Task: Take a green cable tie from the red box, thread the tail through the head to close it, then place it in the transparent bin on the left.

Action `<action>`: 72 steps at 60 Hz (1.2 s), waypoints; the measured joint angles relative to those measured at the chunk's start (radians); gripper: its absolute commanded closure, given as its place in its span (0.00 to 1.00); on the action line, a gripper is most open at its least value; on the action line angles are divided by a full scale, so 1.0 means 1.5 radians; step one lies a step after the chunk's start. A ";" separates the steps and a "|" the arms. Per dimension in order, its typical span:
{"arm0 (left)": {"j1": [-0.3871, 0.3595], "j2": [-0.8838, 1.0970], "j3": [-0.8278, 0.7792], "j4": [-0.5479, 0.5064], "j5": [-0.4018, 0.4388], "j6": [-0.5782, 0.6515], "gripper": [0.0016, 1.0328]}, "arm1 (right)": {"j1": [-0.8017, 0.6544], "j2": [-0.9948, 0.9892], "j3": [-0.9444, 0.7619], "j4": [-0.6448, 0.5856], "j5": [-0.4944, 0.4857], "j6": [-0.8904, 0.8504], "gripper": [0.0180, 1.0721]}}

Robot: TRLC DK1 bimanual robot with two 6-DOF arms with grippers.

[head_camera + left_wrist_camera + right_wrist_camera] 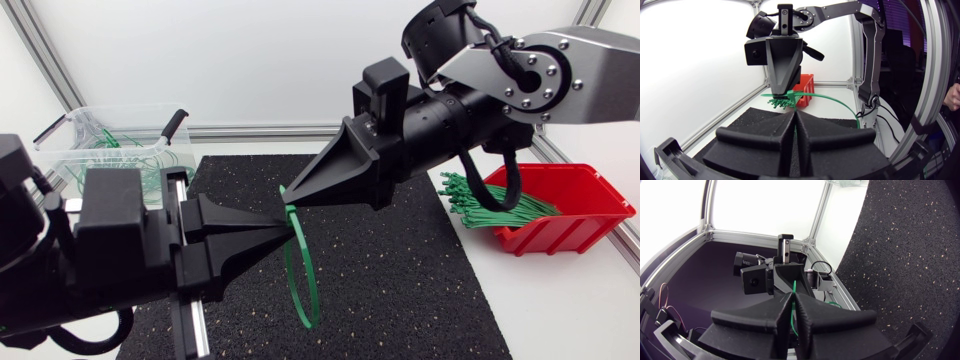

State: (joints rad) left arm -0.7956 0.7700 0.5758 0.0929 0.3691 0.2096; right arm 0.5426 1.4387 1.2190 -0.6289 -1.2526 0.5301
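Closest to the lens, your left gripper (283,228) reaches in from 8 o'clock with its wedge fingers pressed together. Their tips sit right at the top of the green cable tie (292,215) and seem to pinch it, though the contact itself is hard to make out. Up at 10 o'clock stands the transparent bin (70,125), well apart from both grippers, with several green ties lying inside. At mid-table the tie hangs over the black mat (400,270) as a loop, drooping toward 6 o'clock from where the two grippers meet. To my eye that means the tail is already through the head. Your right gripper (292,195) comes down from 2 o'clock, and its wrist view shows the green strap clamped in the seam between its closed fingers. Over at 3 o'clock the red box (590,190) holds a bundle of spare ties (495,200). I judge the picking and threading done. What remains is for you to free the loop from one gripper, carry it to the bin at 10 o'clock and drop it in.
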 measured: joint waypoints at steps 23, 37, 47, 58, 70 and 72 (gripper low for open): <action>-0.096 -0.016 0.000 0.002 -0.114 0.060 0.96 | 0.017 -0.031 -0.002 0.018 0.012 -0.005 0.95; -0.141 -0.019 0.000 0.001 -0.171 0.086 0.96 | 0.017 -0.034 -0.003 0.018 0.031 -0.005 0.95; -0.157 -0.028 -0.002 -0.017 -0.183 0.087 0.96 | 0.017 -0.021 -0.002 0.019 0.037 -0.005 0.95; -0.162 -0.036 -0.004 -0.031 -0.185 0.087 0.96 | 0.019 -0.015 -0.003 0.023 0.041 -0.005 0.95; -0.047 -0.037 -0.004 -0.094 -0.092 0.082 0.96 | 0.031 -0.051 -0.028 0.033 0.085 -0.011 0.39; 0.004 -0.037 -0.004 -0.111 -0.063 0.079 0.96 | 0.030 -0.059 -0.032 0.034 0.106 -0.018 0.23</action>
State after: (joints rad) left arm -0.7895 0.7151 0.5701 -0.0731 0.2752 0.3279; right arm 0.5880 1.3499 1.1713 -0.5785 -1.0943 0.5030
